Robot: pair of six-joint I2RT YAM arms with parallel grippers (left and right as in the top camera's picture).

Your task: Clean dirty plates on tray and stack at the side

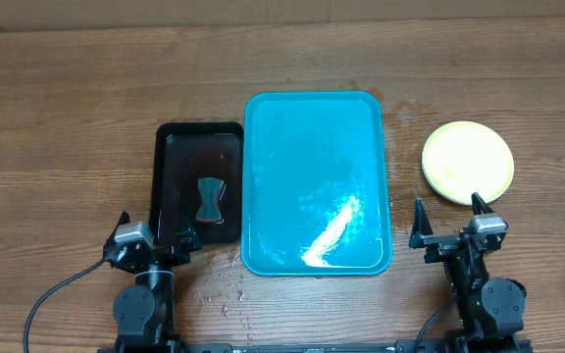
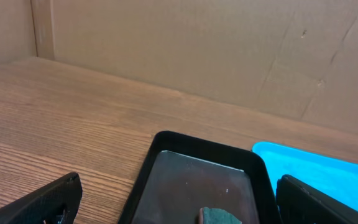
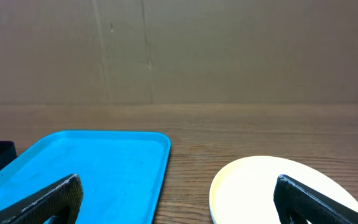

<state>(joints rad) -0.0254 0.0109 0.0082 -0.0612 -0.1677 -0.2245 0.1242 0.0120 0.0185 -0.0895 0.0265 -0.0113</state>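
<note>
Yellow-green plate (image 1: 468, 162) lies near teal tray (image 1: 312, 147); black tray (image 1: 161, 176) holds a sponge (image 1: 210, 199).

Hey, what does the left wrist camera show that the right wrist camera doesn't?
Only the left wrist view: the sponge lying inside the black tray. Only the right wrist view: the yellow plate on the table. Both: the blue tray, the table, the cardboard wall, open fingers, plus the black tray, just a corner in the right view.

Bright, even light comes from above. A white glare streak lies on the tray (image 1: 292, 147), near its front right corner. Shadows beside it are faint and soft.
</note>
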